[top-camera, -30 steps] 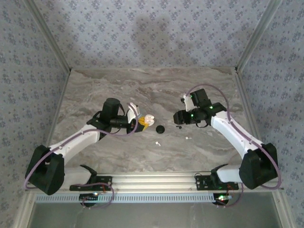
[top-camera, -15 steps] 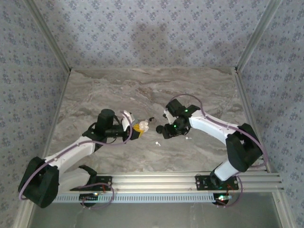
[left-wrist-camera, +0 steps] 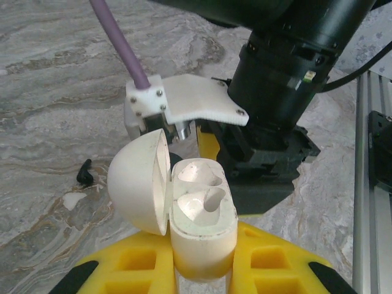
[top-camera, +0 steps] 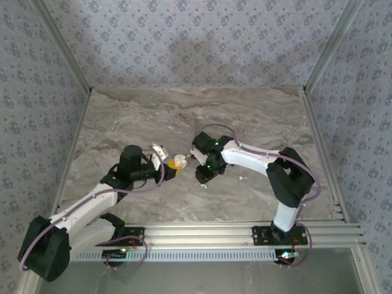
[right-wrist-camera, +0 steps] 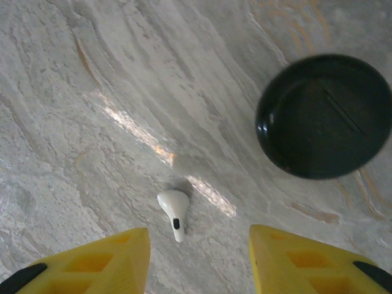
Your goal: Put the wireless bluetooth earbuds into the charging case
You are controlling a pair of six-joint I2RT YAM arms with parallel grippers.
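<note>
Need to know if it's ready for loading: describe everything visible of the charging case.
The charging case is a small round puck of glossy cream-white plastic, clamped at its base in the left pincer. Its smooth domed lid is swung open on a side hinge and stands nearly upright to the left of the base in the left wrist view. The top of the base shows two moulded earbud-shaped wells, both empty.
</note>
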